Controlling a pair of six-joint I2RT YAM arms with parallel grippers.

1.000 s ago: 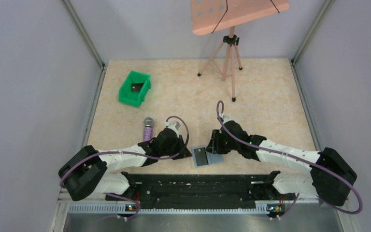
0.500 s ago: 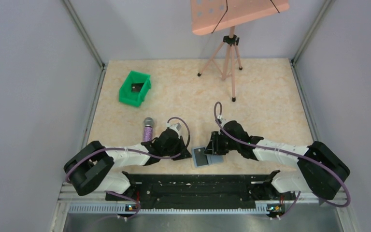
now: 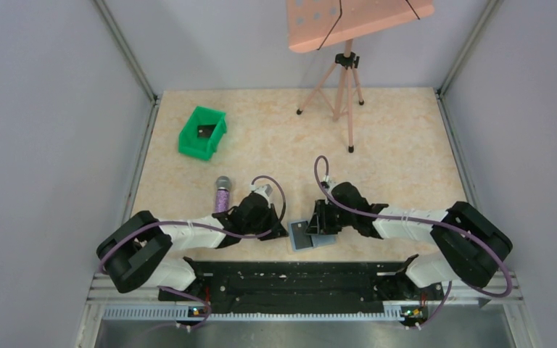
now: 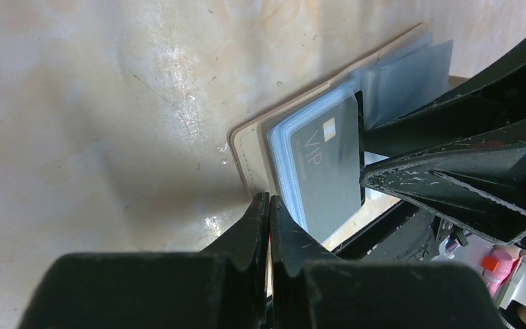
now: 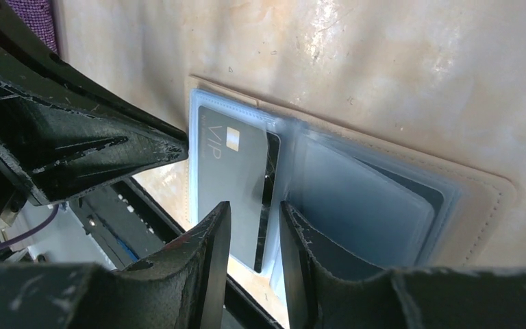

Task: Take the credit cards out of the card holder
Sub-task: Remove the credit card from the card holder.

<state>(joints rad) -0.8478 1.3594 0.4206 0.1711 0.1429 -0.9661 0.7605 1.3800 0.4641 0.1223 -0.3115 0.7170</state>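
One card holder (image 3: 323, 240), one dark card (image 4: 329, 171), one green bin (image 3: 202, 133), one purple microphone (image 3: 222, 195), one tripod (image 3: 348, 94)

Right gripper (image 5: 255, 209), jaws slightly apart, above open card holder (image 5: 487, 193), perhaps on VIP card (image 5: 229, 171).

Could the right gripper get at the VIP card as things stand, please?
Probably yes: the right gripper, slightly open, hangs at the inner edge of the VIP card in the open card holder, nothing between them.
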